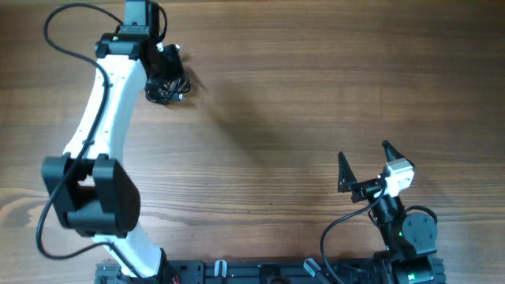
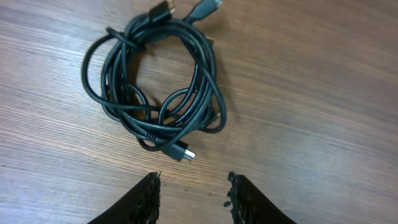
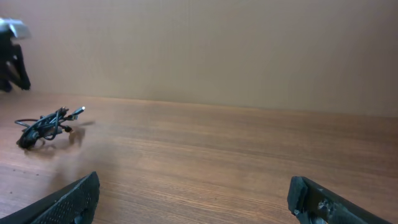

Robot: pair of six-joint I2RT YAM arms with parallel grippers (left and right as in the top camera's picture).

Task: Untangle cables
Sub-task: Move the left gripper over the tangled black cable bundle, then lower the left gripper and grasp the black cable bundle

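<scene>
Overhead: one table [image 1: 300, 95], one knotted bundle of cables [image 1: 164, 88] at its far left, two grippers. Left gripper [image 2: 193, 183], one: jaws partly apart, nothing between them, hovering just short of the bundle, whose dark cords lie coiled flat on the wood with three plug ends [image 2: 185, 152] showing, two at the far side and one nearest the fingers; number of separate cords cannot be told. Right gripper [image 1: 363, 151], one: jaws spread wide, empty, at the near right, well apart from the bundle.
</scene>
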